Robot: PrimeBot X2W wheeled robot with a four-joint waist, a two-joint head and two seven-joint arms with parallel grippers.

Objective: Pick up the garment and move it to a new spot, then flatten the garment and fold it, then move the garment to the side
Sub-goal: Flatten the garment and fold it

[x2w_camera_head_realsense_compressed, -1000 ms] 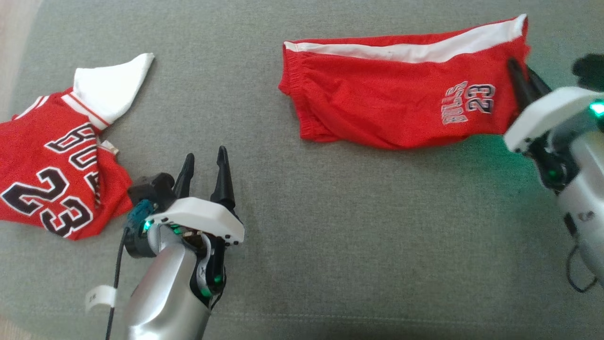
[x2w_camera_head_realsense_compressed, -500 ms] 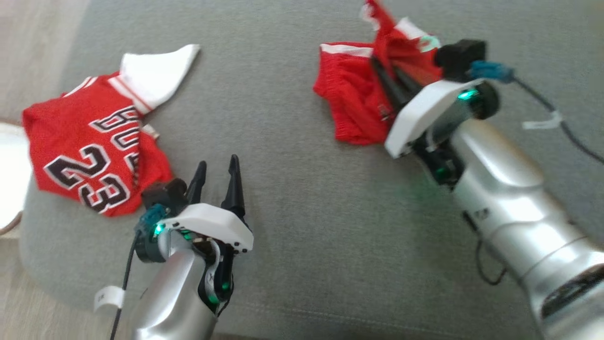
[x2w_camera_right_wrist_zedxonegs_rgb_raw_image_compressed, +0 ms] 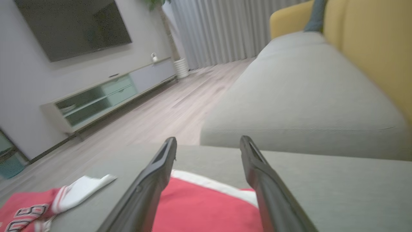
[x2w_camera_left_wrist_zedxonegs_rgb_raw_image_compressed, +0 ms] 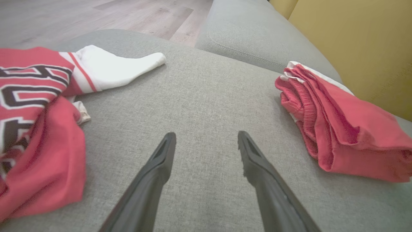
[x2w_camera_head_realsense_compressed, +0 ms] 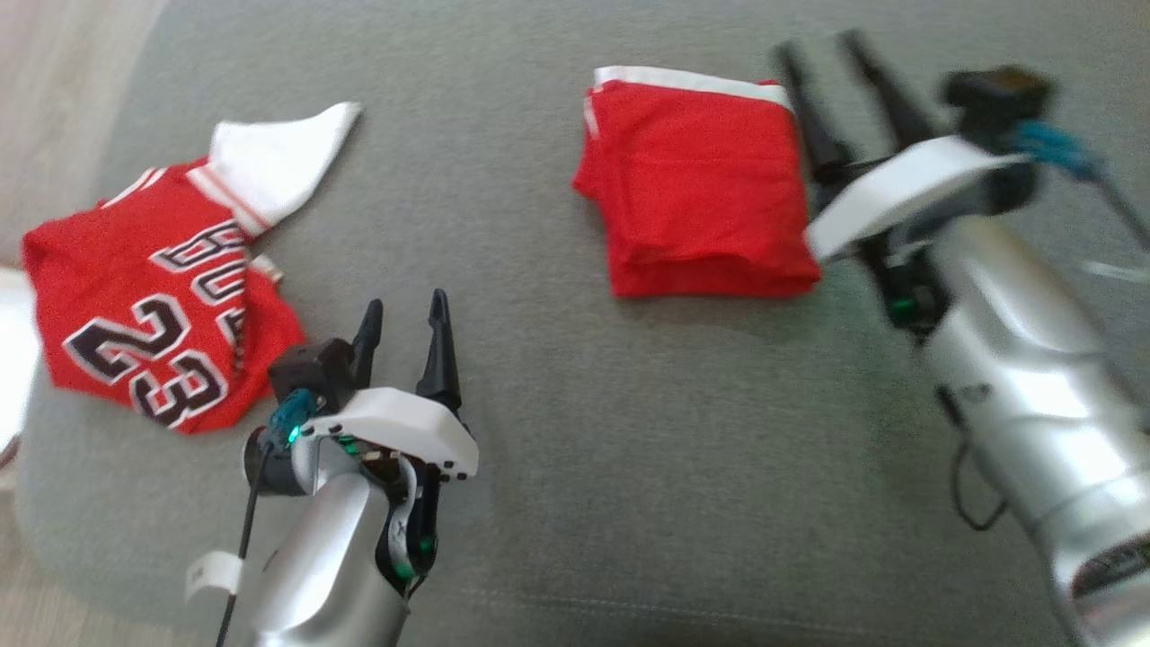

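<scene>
Red folded shorts (x2w_camera_head_realsense_compressed: pixel 701 189) lie just beside right hand (x2w_camera_head_realsense_compressed: pixel 816 42), jaws apart.

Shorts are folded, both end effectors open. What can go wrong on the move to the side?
1. The folded shorts show loose, bulging layers at one edge in the left wrist view; pinching one layer may undo the fold.
2. The right end effector stands open close by the shorts' right edge; a low sweep might snag it.
3. The jersey lies crumpled at the left, near the cushion edge; placing there risks overlap.
</scene>
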